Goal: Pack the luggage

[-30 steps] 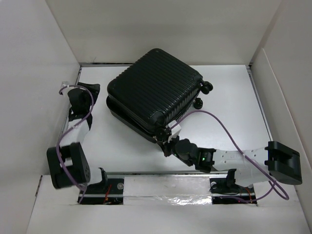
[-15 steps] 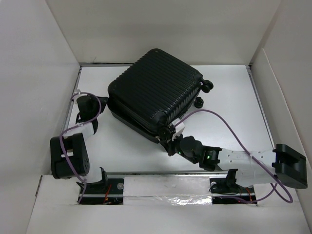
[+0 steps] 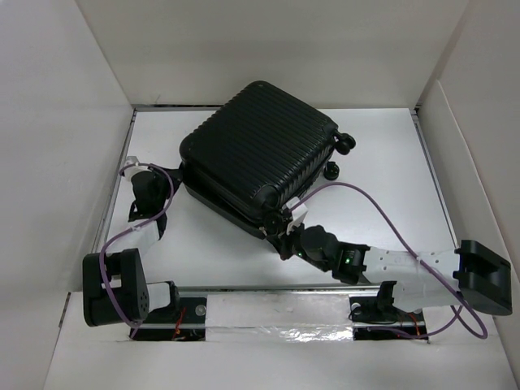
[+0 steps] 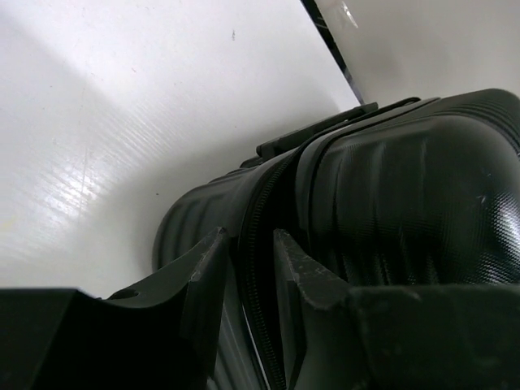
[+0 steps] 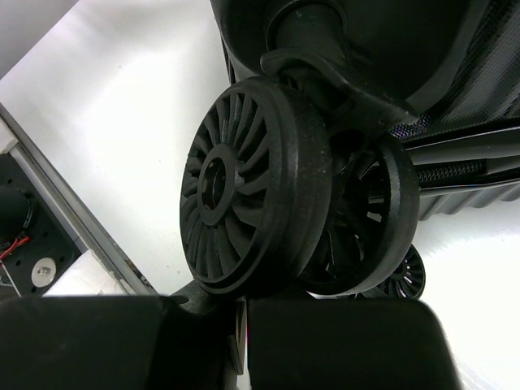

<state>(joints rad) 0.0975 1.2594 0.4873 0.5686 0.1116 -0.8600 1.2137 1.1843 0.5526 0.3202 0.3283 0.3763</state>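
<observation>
The luggage (image 3: 260,154) is a black ribbed hard-shell case lying unzipped, slightly ajar and slanted mid-table, its wheels (image 3: 345,145) at the right. My left gripper (image 3: 168,180) is at its left corner. In the left wrist view the fingers (image 4: 207,268) stand a little apart, straddling the zipper seam of the luggage (image 4: 406,195), with nothing visibly pinched. My right gripper (image 3: 282,230) is shut at the near corner. In the right wrist view it (image 5: 244,305) sits just under a double wheel (image 5: 252,187) of the luggage (image 5: 390,41).
White walls box in the white table (image 3: 390,162) on three sides. A metal rail (image 3: 276,305) with both arm bases runs along the near edge. A purple cable (image 3: 382,219) loops over the right arm.
My left gripper has swung right from the left wall to the luggage's left corner, and its jaws have narrowed. The right arm stretched slightly and stays at the near corner.
</observation>
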